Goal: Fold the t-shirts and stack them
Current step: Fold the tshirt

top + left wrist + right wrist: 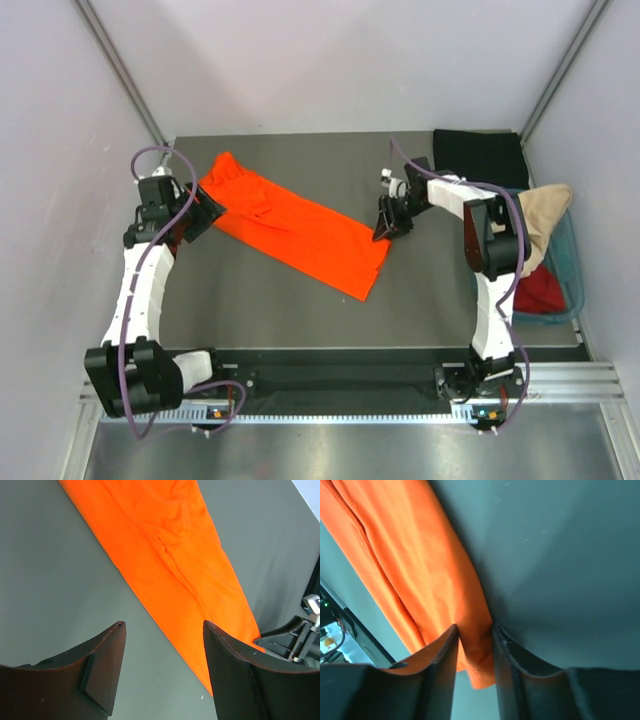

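The right pincer (475, 628) is closing on a corner of the orange shirt (290, 225), with a fold of the cloth filling the slot between its two fingers and the hem poking out just below them. The left pincer (164, 625) stands with its jaws wide apart and holds nothing. It hangs over the opposite end of the orange shirt, one fingertip above the cloth's long edge and the other above bare bench (270, 300). The orange shirt lies flat as a long narrow strip, apparently already doubled lengthwise, running slantwise between the two pincers. The step in hand looks like the crosswise fold of this strip, with one end being gripped and the other not yet taken. The next move probably calls for the left pincer to drop and pinch its end, or pin it down. The right pincer would then lift its corner and carry it over toward the far end, keeping the edges in line so the layers do not slide apart. The single-corner grip may let the other corner sag. Off to the right of the orange shirt and well apart from it, a black shirt (478, 155) lies folded on the bench. A beige shirt (548, 208) and a red shirt (540, 290) sit in the tub (574, 275), seemingly waiting their turn.
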`<act>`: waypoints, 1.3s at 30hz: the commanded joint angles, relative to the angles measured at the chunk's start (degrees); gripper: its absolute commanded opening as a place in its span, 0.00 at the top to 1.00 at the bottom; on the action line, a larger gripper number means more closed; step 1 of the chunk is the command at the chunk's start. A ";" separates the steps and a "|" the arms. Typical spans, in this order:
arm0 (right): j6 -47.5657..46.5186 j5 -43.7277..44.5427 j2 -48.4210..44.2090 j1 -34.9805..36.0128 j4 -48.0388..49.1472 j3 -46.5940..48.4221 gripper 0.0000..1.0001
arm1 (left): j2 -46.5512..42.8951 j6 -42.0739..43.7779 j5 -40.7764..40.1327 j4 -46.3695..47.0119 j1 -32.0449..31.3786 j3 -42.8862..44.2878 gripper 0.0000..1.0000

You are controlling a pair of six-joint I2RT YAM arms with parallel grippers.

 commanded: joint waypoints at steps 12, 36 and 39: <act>9.40 5.77 -20.08 4.03 11.95 -32.26 0.93 | -8.36 0.27 -1.62 -7.73 -5.08 -5.60 0.32; 15.06 18.43 -30.88 20.13 6.42 -17.58 0.49 | 7.35 1.68 4.26 3.07 4.04 2.48 0.18; 13.03 16.76 -23.29 18.46 5.99 -5.10 0.00 | 11.92 1.24 8.56 6.93 6.77 3.27 0.19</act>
